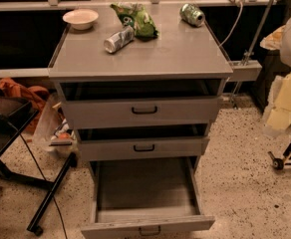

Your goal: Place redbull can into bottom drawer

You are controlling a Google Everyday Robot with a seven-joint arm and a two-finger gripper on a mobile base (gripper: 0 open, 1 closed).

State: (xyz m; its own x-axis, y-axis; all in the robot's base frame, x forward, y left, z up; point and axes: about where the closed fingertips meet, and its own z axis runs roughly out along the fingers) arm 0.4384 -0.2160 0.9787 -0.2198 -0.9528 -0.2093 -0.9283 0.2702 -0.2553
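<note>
Slim, silver-grey redbull can (119, 39) with faint dark markings, tipped on its side on the cabinet top (175, 54), just beside a green snack bag (139, 20), between a white bowl (80, 18) and a stubbier green can (192, 14). Well below, the bottom drawer (145, 188), pulled out. Gripper in view at the right edge, wide open and holding nothing.

Counter (140, 59): plain matt grey. Redbull can (118, 40): silver-grey with faint dark markings. Second can (192, 14): green, pale metallic end. Crumpled bag (138, 19): bright green with pale patches. Bowl (80, 18): creamy white. Bottom drawer (145, 224): grey throughout, with a small dark handle. Floor (245, 183): beige, finely speckled with dark flecks. Hand (285, 103), at the right edge: pale cream-yellow beneath a white arm. Cloth (21, 91), left: orange.
</note>
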